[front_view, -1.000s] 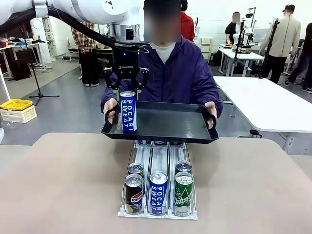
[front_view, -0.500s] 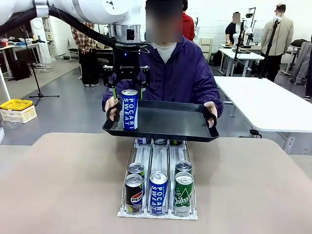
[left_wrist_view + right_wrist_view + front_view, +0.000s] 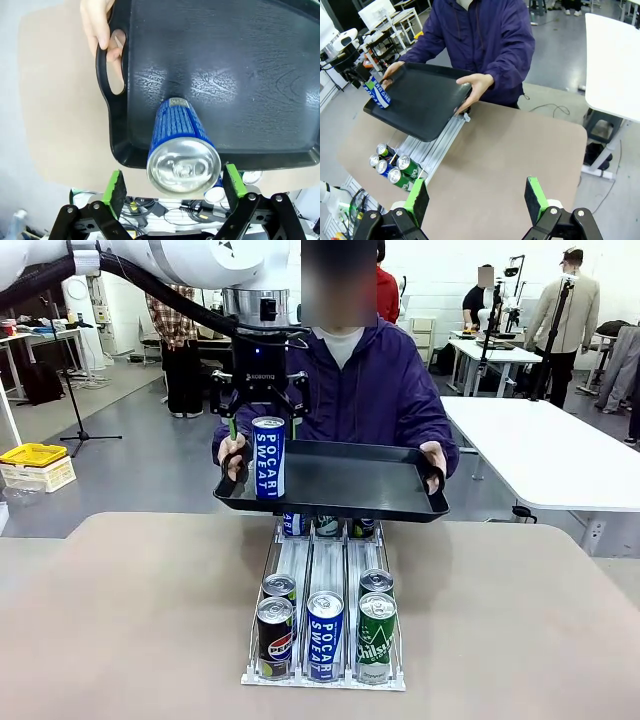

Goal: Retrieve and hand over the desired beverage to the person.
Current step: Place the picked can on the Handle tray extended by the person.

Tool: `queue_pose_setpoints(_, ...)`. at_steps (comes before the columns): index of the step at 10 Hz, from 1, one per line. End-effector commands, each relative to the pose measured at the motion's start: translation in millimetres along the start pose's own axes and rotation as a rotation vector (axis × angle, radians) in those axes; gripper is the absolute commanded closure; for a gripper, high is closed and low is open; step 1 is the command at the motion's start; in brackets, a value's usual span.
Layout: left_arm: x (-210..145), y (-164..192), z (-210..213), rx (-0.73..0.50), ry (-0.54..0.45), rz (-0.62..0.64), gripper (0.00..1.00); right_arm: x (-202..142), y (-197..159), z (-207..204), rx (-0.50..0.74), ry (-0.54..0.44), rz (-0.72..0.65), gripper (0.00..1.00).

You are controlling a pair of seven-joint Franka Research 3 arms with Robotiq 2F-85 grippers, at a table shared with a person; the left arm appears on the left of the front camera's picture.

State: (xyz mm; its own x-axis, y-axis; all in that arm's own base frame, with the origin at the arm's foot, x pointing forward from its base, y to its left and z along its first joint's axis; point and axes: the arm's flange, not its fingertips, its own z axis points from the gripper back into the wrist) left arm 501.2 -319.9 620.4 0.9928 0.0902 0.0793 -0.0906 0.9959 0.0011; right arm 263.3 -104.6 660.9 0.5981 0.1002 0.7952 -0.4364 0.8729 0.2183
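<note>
While the person (image 3: pixel 385 390) holds the black tray (image 3: pixel 350 485) by both handles above the far edge of the tabletop (image 3: pixel 130 610), the blue Pocari Sweat can (image 3: pixel 267 457) stands upright on it, at the end on your left. Your left jaws straddle the can's top, spread apart, a green pad (image 3: pixel 115 187) on each side with a gap to the metal. Your right jaws are wide apart too, high over the tabletop, gripping nothing. Under the tray sits the loaded can rack (image 3: pixel 325 570).
</note>
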Motion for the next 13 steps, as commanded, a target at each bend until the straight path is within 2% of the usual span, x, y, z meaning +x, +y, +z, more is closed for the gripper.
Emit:
queue_pose_setpoints(1, -14.7, 8.9, 13.1, 0.030, -0.041, -0.053, 0.00, -0.3, -0.4, -1.5, 0.012, 0.000, 0.002, 0.00)
queue_pose_setpoints(4, -84.7, 28.7, 36.0, -0.024, -0.081, -0.171, 0.00, -0.3, -0.4, -1.5, 0.012, 0.000, 0.002, 0.00)
queue_pose_setpoints(8, -157.8, 48.8, 38.0, -0.057, -0.149, -0.292, 0.00, -0.3, -0.4, -1.5, 0.012, 0.000, 0.002, 0.00)
queue_pose_setpoints(10, -168.4, 53.6, 39.3, -0.078, -0.159, -0.284, 0.00, -0.3, -0.4, -1.5, 0.012, 0.000, 0.002, 0.00)
queue_pose_setpoints(11, -160.7, 37.9, 48.8, -0.028, -0.137, -0.271, 0.00, -0.3, -0.4, -1.5, 0.012, 0.000, 0.002, 0.00)
queue_pose_setpoints(13, -160.7, 37.9, 48.8, -0.028, -0.137, -0.271, 0.00, -0.3, -0.4, -1.5, 0.012, 0.000, 0.002, 0.00)
